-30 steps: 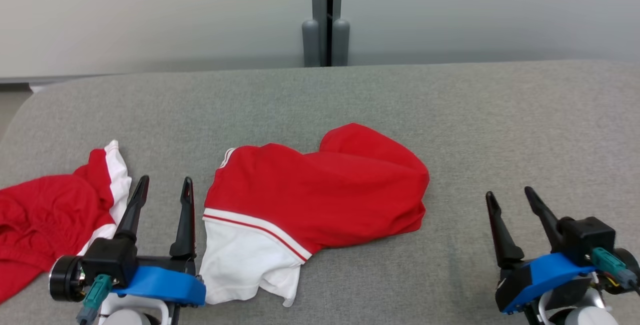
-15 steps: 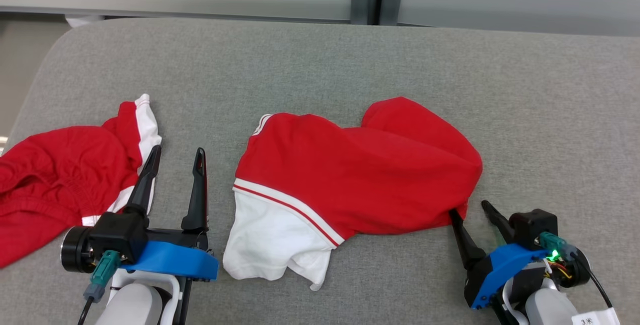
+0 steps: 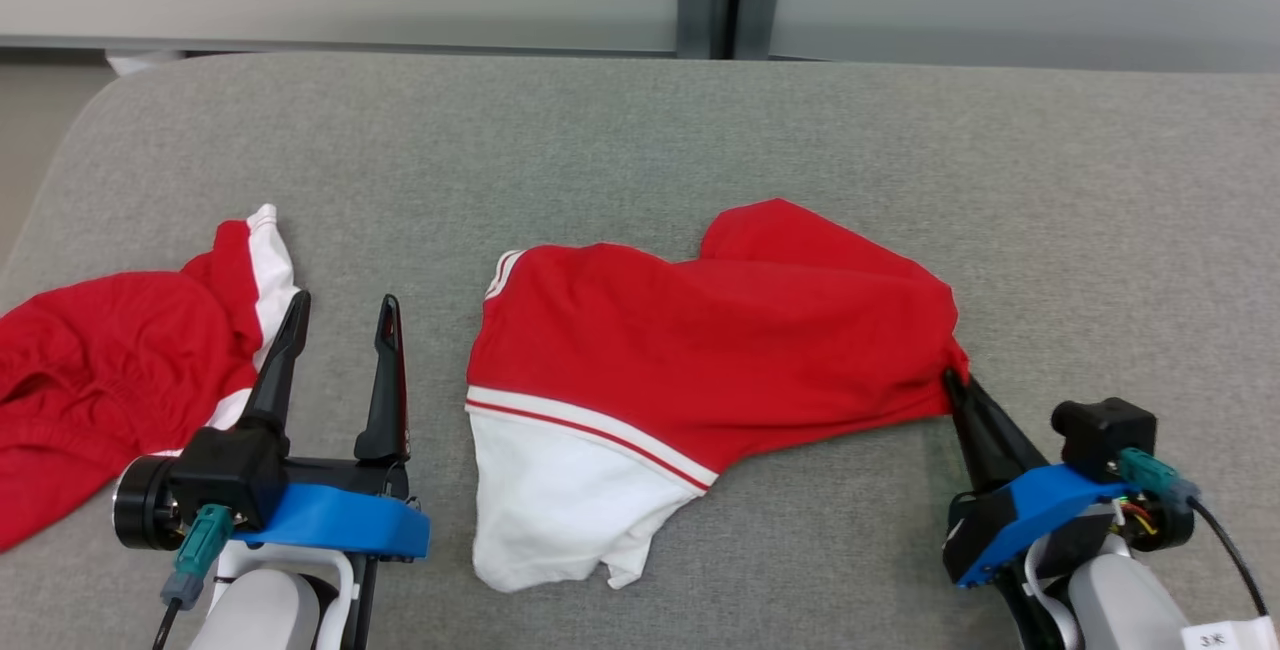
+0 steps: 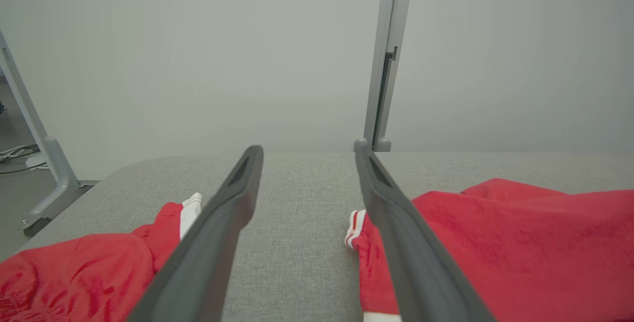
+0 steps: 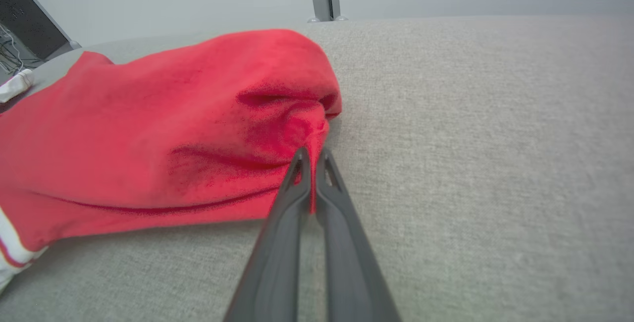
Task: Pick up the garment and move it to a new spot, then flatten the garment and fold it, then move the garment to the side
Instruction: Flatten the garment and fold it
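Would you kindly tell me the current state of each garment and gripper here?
middle garment: crumpled, unfolded, right edge pinched.
left garment: crumpled, lying loose.
left gripper: open, holding nothing.
right gripper: shut on the middle garment.

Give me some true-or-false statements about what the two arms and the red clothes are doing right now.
1. The right tool is shut on the edge of the middle red-and-white cloth garment. True.
2. The left tool grips cloth too. False: it is open, holding nothing.
3. A second red-and-white garment lies at the robot's left. True.
4. The middle garment is neatly folded. False: it lies rumpled and unfolded on the grey fabric surface.
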Motion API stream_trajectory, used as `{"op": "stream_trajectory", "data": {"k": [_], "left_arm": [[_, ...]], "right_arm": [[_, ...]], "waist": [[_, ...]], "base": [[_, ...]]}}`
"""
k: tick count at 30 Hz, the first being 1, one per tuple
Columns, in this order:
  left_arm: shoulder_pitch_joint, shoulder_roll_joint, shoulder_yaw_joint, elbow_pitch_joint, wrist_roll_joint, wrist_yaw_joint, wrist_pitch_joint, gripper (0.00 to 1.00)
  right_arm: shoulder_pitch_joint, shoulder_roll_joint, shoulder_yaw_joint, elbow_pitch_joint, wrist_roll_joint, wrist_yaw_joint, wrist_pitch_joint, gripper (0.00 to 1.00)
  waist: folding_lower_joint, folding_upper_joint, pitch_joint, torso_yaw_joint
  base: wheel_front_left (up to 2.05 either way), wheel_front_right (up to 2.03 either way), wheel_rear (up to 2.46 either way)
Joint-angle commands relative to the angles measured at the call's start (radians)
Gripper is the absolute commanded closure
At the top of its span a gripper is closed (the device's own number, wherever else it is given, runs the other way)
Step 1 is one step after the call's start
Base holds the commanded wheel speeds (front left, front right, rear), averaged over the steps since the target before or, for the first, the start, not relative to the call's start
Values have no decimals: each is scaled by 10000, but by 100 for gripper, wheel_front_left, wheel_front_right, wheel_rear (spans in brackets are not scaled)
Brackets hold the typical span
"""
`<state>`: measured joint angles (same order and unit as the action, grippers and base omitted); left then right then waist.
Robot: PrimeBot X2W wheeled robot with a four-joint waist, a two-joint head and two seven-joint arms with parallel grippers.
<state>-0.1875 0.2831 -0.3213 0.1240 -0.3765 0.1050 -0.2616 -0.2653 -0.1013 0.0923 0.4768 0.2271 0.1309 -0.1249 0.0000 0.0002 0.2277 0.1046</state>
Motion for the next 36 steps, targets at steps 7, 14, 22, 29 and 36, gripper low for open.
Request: {"op": "stream_trajectory", "data": {"k": [7, 14, 22, 29, 36], "left_arm": [[292, -4, 150, -14, 139, -94, -45, 0], [343, -22, 98, -21, 153, -145, -46, 0], [101, -143, -50, 76, 128, -235, -46, 0], [-153, -289, -102, 183, 161, -305, -46, 0], [-220, -439, 19, 305, 206, -332, -46, 0]], "right_arm": [[981, 44, -1212, -1971, 71, -3, -90, 100], [1940, 450, -2401, -4914, -663, -3, 182, 100], [1644, 505, -735, -5025, -993, -3, 1031, 100], [483, 499, 722, -2931, -651, -1, 1028, 100], [-373, 500, 1499, -1335, -432, -1, 393, 0]], "waist": [[0, -2, -442, -673], [0, -2, -541, -823], [0, -2, -392, -496], [0, -2, -4, -72], [0, -2, 163, 38]], "base": [[0, 0, 0], [0, 0, 0], [0, 0, 0], [0, 0, 0], [0, 0, 0]]}}
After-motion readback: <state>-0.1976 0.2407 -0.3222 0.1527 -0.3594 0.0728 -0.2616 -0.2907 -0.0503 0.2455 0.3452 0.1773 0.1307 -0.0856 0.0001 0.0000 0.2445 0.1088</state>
